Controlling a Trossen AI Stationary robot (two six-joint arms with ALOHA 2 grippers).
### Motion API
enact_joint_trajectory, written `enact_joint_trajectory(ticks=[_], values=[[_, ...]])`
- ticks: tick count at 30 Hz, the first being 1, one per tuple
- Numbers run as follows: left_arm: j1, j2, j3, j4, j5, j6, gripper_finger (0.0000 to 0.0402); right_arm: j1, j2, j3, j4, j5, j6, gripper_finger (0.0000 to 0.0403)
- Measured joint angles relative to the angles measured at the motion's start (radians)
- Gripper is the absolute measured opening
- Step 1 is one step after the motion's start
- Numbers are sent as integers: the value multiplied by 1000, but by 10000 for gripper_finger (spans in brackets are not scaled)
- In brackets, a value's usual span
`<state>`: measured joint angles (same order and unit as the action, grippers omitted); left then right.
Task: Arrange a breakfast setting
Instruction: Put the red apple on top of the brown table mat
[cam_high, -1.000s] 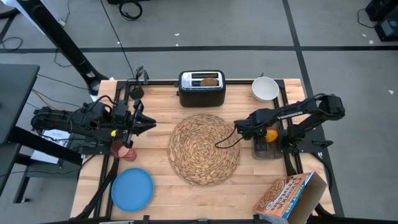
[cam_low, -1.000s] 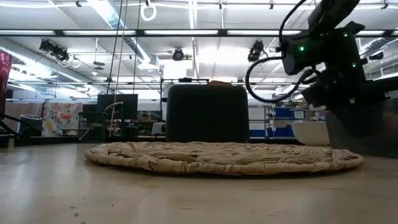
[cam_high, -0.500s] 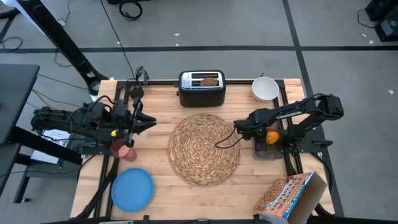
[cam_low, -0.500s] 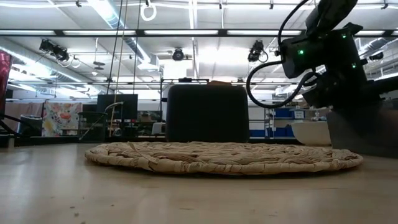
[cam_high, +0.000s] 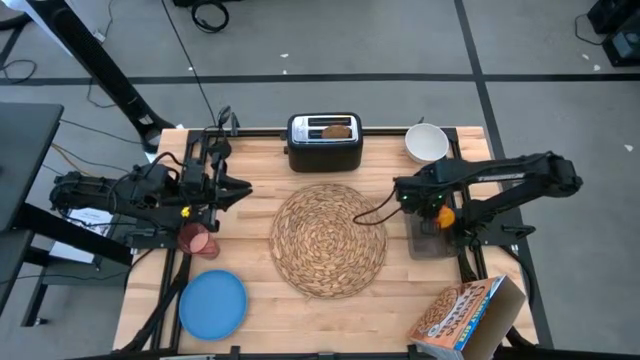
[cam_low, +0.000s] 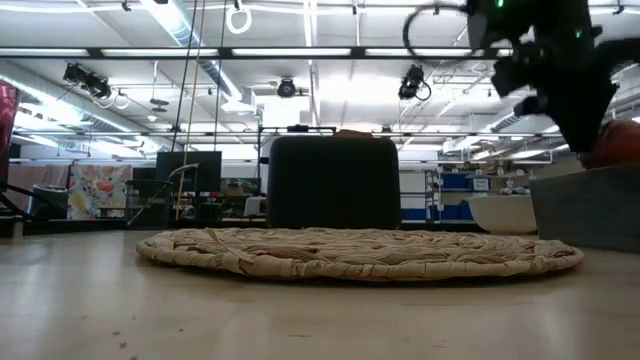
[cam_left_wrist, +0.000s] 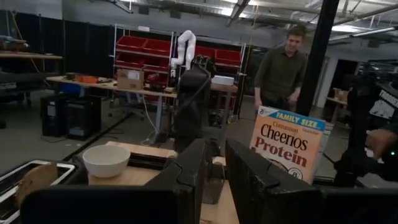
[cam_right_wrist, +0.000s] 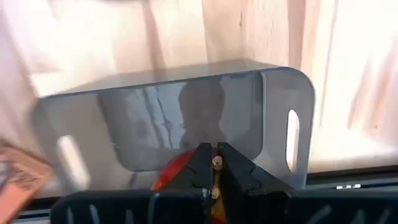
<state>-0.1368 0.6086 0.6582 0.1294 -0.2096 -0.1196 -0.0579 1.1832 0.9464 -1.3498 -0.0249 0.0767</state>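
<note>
My right gripper (cam_high: 432, 208) is shut on the small red-orange fruit (cam_high: 441, 214) above the dark tray (cam_high: 432, 240); the low view shows the fruit (cam_low: 615, 146) just over the tray's wall (cam_low: 585, 205). My left gripper (cam_high: 240, 187) is open and empty, left of the straw placemat (cam_high: 330, 238). The pink cup (cam_high: 197, 240) and the blue plate (cam_high: 213, 304) stand near the table's left edge. The white bowl (cam_high: 427, 142) is at the far right. The toast slice (cam_high: 337, 128) sticks up out of the black toaster (cam_high: 325, 145). No spoon is in view. My right gripper pinches the fruit at its top (cam_right_wrist: 214, 163) between its two fingertips, on what looks like a short stem. The fingers come from above, pointing down. The fruit (cam_right_wrist: 177, 175) hangs below the fingers, lifted clear of the tray floor (cam_right_wrist: 186, 118).
A Cheerios box (cam_high: 465, 315) stands at the near right corner. The toaster stands at the far edge behind the placemat. A person stands in the room beyond the table in the left wrist view (cam_left_wrist: 281, 68).
My right gripper has risen with the fruit. The fruit, low in the tray before, now hangs above the tray wall. My left gripper has shifted slightly toward the far edge.
</note>
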Motion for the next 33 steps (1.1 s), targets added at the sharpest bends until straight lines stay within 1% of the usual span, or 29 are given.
enact_joint_trajectory(ticks=[3,6,9,12,14,17,20,26,33], values=[[0,0,2,56,1,0,71,27,-25,91,-11,-11,43,13],[0,0,32,46,3,5,71,58,-24,189,50,-7,84,13],[0,0,73,-19,2,27,71,78,-7,248,215,39,124,13],[0,0,120,-100,0,27,71,86,30,251,463,101,136,13],[0,0,148,-171,0,27,71,86,81,245,635,142,124,13],[0,0,178,-279,0,26,71,85,191,244,870,192,62,13],[0,-2,187,-344,0,4,71,72,317,244,1083,196,28,13],[0,-10,187,-432,4,-32,71,20,551,242,1326,195,50,13],[-1,-8,187,-458,39,-49,71,-26,713,242,1558,185,46,13]])
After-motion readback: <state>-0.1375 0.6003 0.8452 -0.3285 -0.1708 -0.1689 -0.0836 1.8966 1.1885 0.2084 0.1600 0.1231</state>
